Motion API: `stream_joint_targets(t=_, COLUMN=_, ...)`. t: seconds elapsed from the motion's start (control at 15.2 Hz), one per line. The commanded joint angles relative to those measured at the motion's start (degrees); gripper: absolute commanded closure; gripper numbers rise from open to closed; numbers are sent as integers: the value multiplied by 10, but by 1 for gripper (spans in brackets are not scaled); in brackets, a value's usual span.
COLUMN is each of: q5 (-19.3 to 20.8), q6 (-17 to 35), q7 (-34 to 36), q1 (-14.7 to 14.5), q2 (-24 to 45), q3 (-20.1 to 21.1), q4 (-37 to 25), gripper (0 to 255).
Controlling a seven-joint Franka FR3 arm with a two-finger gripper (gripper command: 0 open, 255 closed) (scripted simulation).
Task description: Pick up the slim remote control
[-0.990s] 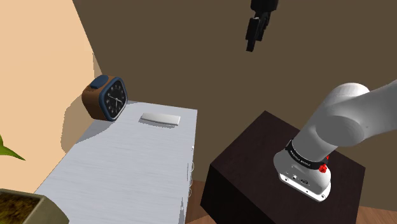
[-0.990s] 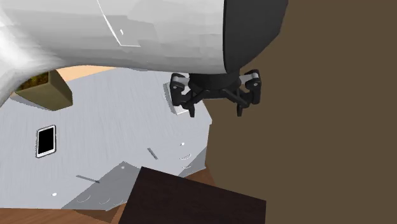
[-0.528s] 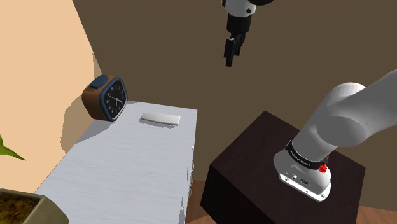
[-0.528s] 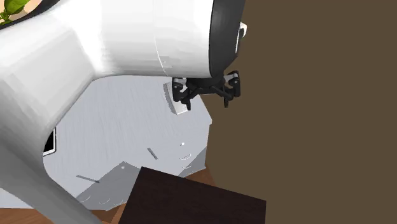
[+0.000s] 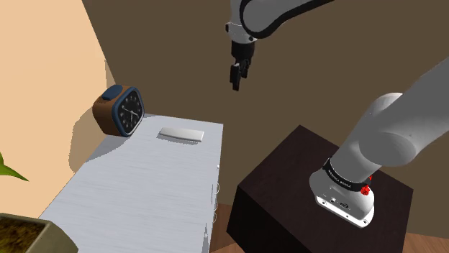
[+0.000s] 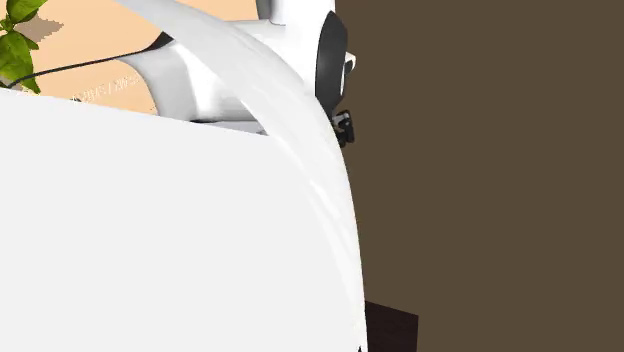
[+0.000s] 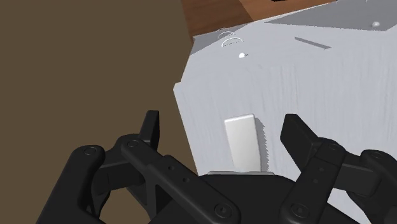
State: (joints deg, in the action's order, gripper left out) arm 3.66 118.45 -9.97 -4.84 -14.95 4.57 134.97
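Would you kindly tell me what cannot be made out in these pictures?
Remote control: in the wrist view its end nearest the hand is hidden behind the body of the gripper; no buttons can be told.
Planter: cut off by the shoulder view's lower left corner.
Table: in the second exterior view the white arm covers it.

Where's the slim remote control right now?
In the shoulder view, the slim pale grey remote lies flat at the far end of the grey cabinet top, just to that view's right of the brown-and-blue alarm clock.
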Motion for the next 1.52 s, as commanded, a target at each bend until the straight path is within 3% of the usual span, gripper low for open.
stream_joint_targets(t=0.0, q5=0, q6=30, q7=-2, q1=-4, q2=40, q3=4, q4=-11, gripper=0)
stream_joint_targets(t=0.73, q5=19, q6=152, q7=-2, q1=-28, q2=266, q3=26, q4=-118, gripper=0)
stream_joint_targets(t=1.45, q5=50, q6=199, q7=-5, q1=-66, q2=498, q3=36, q4=-304, gripper=0)
